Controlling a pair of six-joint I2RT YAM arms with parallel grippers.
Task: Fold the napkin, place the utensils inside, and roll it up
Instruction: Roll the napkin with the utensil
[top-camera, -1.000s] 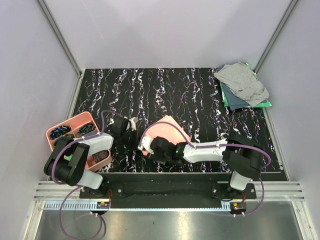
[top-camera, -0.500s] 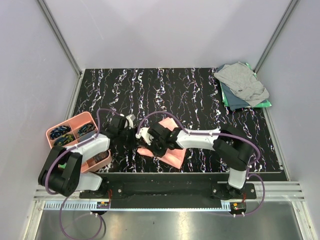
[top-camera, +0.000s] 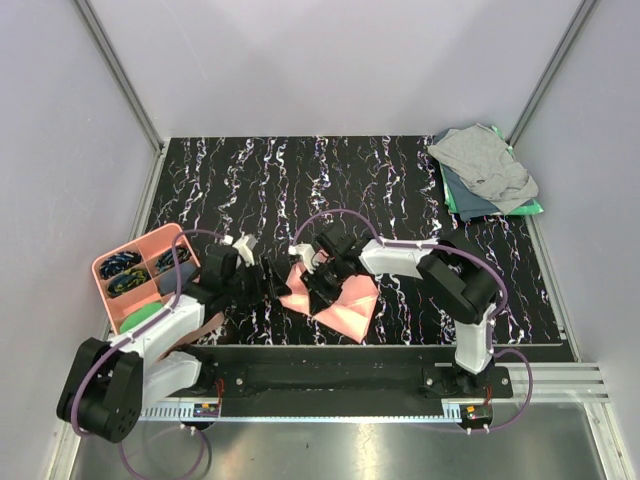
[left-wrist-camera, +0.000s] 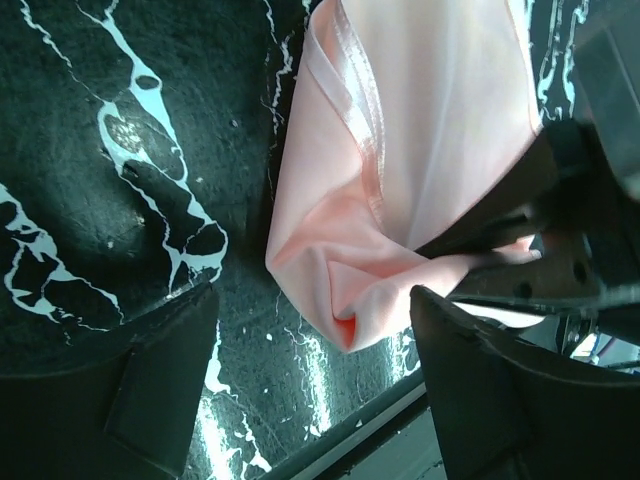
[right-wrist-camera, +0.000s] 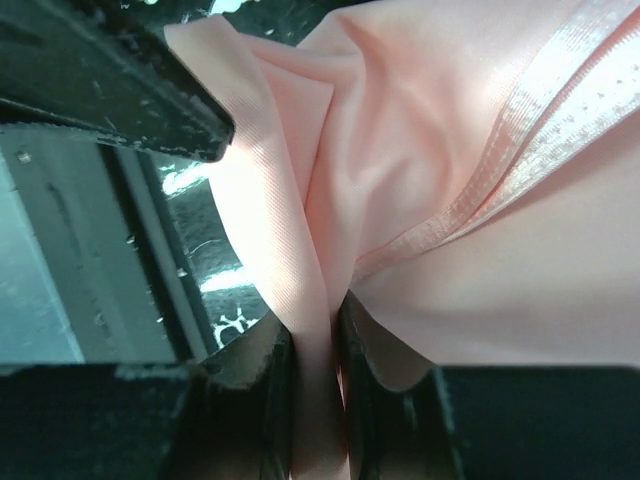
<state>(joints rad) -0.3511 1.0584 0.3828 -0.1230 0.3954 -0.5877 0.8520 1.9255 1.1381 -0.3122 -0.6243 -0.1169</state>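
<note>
The salmon-pink napkin (top-camera: 345, 298) lies folded near the table's front edge, its hemmed edge (left-wrist-camera: 360, 110) running up the left wrist view. My right gripper (top-camera: 316, 284) is shut on a bunched fold of the napkin (right-wrist-camera: 450, 150), with cloth squeezed between its two dark fingers (right-wrist-camera: 385, 400). My left gripper (top-camera: 274, 279) stands open just left of the napkin's rounded corner (left-wrist-camera: 345, 300). That corner lies between and ahead of its fingers (left-wrist-camera: 160, 380), touching neither. The utensils are out of view.
A pink compartment tray (top-camera: 103, 266) with dark and green items sits at the left edge, beside my left arm. Grey and green cloths (top-camera: 485, 170) are piled at the far right corner. The table's front rail (left-wrist-camera: 350, 440) runs just below the napkin.
My left gripper has opened and let go of the napkin, drawing back left. My right gripper has closed on the cloth and turned nearly in place; the napkin lies more spread.
</note>
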